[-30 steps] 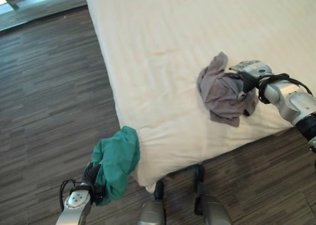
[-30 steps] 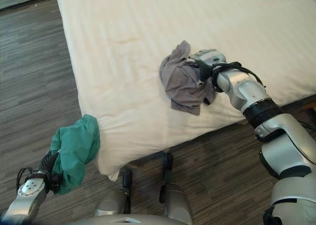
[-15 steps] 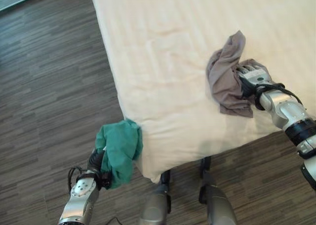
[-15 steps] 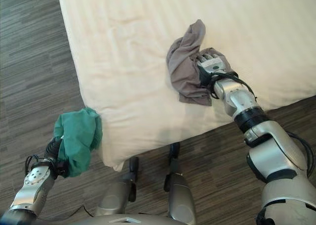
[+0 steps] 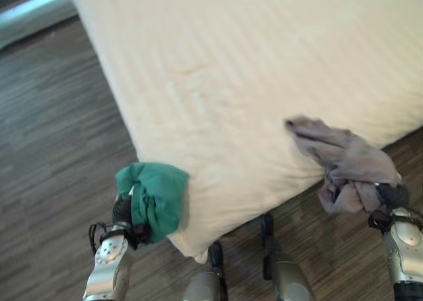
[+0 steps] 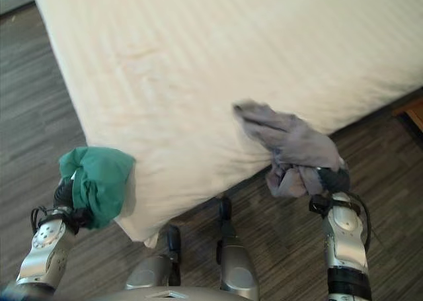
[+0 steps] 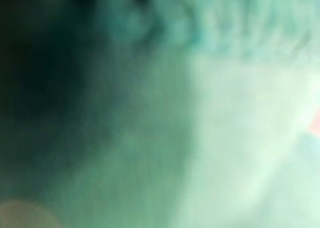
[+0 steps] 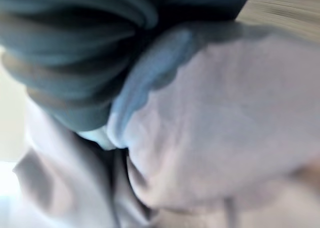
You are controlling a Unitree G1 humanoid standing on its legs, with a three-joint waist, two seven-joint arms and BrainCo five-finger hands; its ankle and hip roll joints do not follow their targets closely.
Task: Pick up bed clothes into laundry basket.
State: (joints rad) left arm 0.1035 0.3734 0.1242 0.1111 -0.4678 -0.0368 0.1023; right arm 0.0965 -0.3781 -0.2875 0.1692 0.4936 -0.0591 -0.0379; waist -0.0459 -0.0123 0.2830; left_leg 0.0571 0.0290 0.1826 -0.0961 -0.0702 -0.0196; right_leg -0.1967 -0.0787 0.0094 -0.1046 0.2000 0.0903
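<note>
A bunched green garment point(image 5: 155, 198) hangs beside the bed's near corner, with my left hand point(image 5: 122, 212) shut on it; the same green cloth point(image 7: 150, 112) covers the left wrist view. A grey garment point(image 5: 344, 162) trails from the bed's front edge down past it, and my right hand point(image 5: 391, 196) is closing on its lower end above the floor. In the right wrist view the grey cloth point(image 8: 210, 128) lies close against the dark ribbed cover. The fingers of both hands are mostly buried in cloth.
The bed point(image 5: 251, 69) with its cream striped sheet takes up most of the scene, its near corner between my arms. Dark wood plank floor point(image 5: 53, 155) runs along the left and front of the bed. A brown edge point(image 6: 415, 112) shows at the far right.
My right hand has pulled the grey garment off the bed top, down over the front edge. The left hand has risen slightly with the green garment. The camera has shifted.
</note>
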